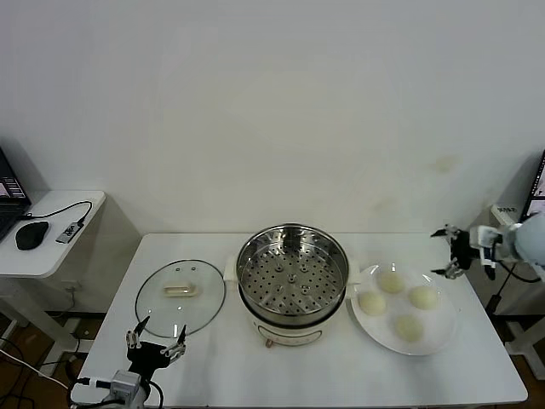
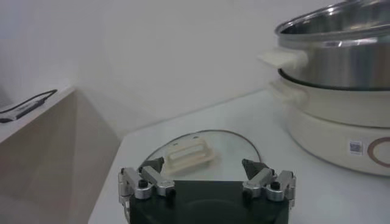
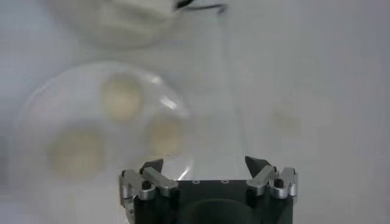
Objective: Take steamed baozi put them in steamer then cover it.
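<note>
The steamer (image 1: 292,268), a shiny perforated basket on a cream pot base, stands open at the table's middle. Several cream-white baozi (image 1: 391,281) lie on a white plate (image 1: 443,336) to its right. The glass cover (image 1: 180,296) with its cream handle lies flat to the steamer's left. My left gripper (image 1: 156,345) is open and empty at the cover's near edge. My right gripper (image 1: 449,251) is open and empty, raised behind the plate's right side. The left wrist view shows the cover (image 2: 195,152) and steamer (image 2: 341,61) beyond the left gripper (image 2: 204,167). The right wrist view shows three baozi (image 3: 122,97) beyond the right gripper (image 3: 206,164).
A low side table (image 1: 51,243) with a mouse, a cable and a laptop stands beyond the white table's left edge. Equipment and a screen edge (image 1: 536,192) stand at the far right. A pale wall rises behind the table.
</note>
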You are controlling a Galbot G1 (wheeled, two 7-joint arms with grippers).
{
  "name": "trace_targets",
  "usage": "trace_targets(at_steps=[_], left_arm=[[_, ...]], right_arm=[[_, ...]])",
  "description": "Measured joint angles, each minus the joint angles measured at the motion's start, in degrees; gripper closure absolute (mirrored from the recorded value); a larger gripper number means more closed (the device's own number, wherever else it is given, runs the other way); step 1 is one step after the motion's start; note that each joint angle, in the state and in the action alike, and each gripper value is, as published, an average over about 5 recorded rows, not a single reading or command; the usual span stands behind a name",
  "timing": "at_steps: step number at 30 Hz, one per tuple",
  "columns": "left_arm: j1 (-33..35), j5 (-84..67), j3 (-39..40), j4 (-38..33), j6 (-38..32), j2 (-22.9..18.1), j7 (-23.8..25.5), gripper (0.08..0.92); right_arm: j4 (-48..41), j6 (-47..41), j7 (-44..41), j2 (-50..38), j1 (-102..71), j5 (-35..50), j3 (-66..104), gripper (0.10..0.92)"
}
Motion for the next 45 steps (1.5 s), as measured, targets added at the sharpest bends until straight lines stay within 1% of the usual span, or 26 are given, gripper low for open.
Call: trace_targets(at_steps=[9,22,32,45], left_arm=[[1.6,0.3,-0.5,-1.3,0.0,-0.7,-0.3,0.177],[2.4,0.8,-0.4,-0.8,-0.1,-1.0,-0.9,0.177],[2.5,1.3,-0.3,-0.1,-0.3,-1.4,-1.1,0.177],[2.9,1.2,-0.3,-0.5,-0.1,-2.7,-0.8,0.177]], right_arm=[[-6.1,2.2,-0.1,5.5,3.8,-4.0,-4.9,0.203],[-12.7,3.8,2.0,12.3,5.4,-9.0,-7.3,0.203],[-16.2,3.5,3.8,15.4,5.6,-12.1,-7.5,0.203],[-18.6,3.2,4.3,17.3,6.1,-12.5,-7.9,0.203]])
